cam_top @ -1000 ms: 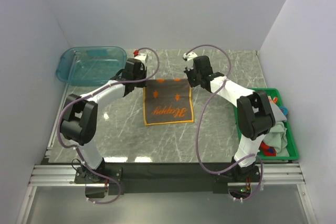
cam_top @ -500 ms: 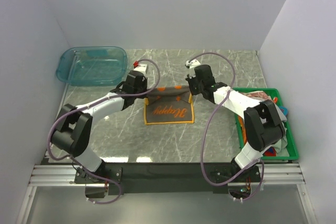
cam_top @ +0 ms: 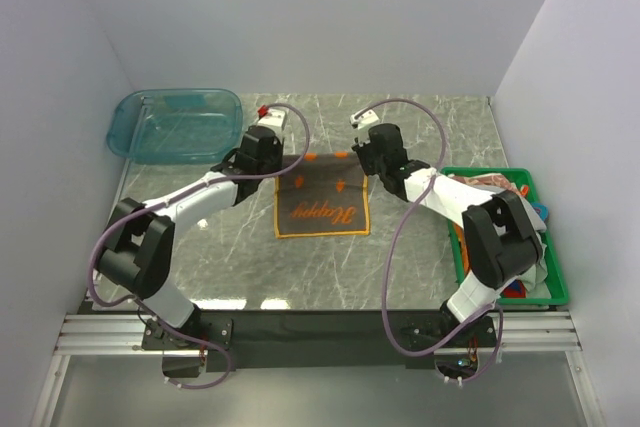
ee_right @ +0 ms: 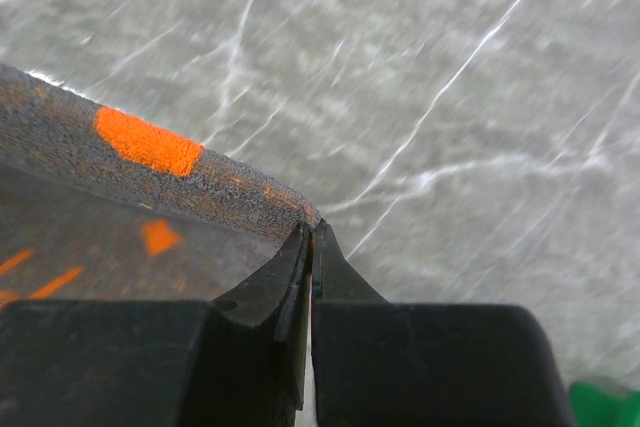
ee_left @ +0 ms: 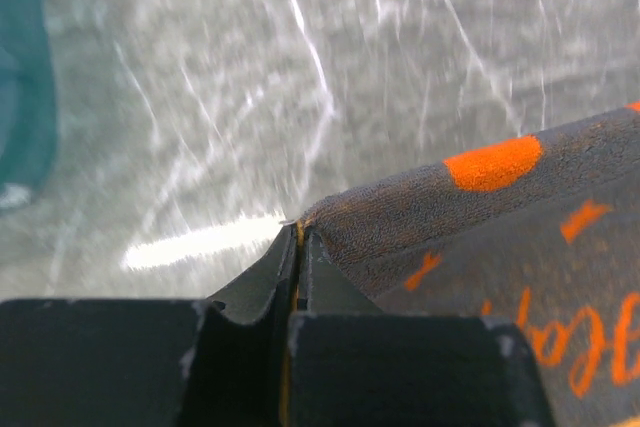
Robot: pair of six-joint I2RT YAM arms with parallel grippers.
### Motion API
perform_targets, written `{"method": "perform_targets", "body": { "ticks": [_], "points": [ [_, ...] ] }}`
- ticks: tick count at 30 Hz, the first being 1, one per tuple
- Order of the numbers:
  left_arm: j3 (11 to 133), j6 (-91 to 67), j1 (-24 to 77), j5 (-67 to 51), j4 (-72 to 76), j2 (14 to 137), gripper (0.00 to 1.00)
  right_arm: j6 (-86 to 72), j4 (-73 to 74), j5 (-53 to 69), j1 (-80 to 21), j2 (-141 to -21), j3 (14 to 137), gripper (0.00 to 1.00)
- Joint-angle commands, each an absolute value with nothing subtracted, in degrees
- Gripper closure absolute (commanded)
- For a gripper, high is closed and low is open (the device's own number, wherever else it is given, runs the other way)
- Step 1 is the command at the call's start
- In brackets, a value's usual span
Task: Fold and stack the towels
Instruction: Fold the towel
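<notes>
Both jaws clamp the towel [cam_top: 320, 202] by its far corners; carry them level, together, onto the near edge.

One dark brown cloth towel with orange lettering and trim [cam_top: 322, 202] is on the grey marbled surface [cam_top: 240, 267]. There is one clear teal plastic tub [cam_top: 125, 117] and one green plastic crate [cam_top: 555, 292]. The crate's bunched cloths [cam_top: 535, 252] cannot be counted. Two black-and-white robot arms: left [cam_top: 195, 197], right [cam_top: 445, 190].

Teal tub [cam_top: 175, 132] blocks upper left, green crate [cam_top: 490, 171] fills right edge. Left arm [cam_top: 195, 195] and right arm [cam_top: 440, 187] flank towel [cam_top: 320, 209] at centre. Bare table [cam_top: 230, 262] free lower left, upper centre.
</notes>
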State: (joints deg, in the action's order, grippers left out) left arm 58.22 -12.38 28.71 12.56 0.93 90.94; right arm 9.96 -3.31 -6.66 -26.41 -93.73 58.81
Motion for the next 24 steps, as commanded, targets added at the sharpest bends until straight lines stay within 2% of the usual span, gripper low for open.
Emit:
{"method": "perform_targets", "body": {
  "ticks": [1,11,24],
  "points": [
    [61.34,-5.37,27.33,21.35,2.45,92.46,0.98,16.52,-9.3,-15.82,-24.96,-96.24,61.08,1.0],
    [57.92,-2.64,26.81,20.83,9.75,92.73,0.98,20.21,-15.99,-14.33,-24.96,-97.82,59.51,1.0],
    [48.7,-7.11,27.07,18.11,11.43,83.94,0.96,19.95,-18.55,-12.57,-25.31,-89.74,50.64,1.0]
  ]
}}
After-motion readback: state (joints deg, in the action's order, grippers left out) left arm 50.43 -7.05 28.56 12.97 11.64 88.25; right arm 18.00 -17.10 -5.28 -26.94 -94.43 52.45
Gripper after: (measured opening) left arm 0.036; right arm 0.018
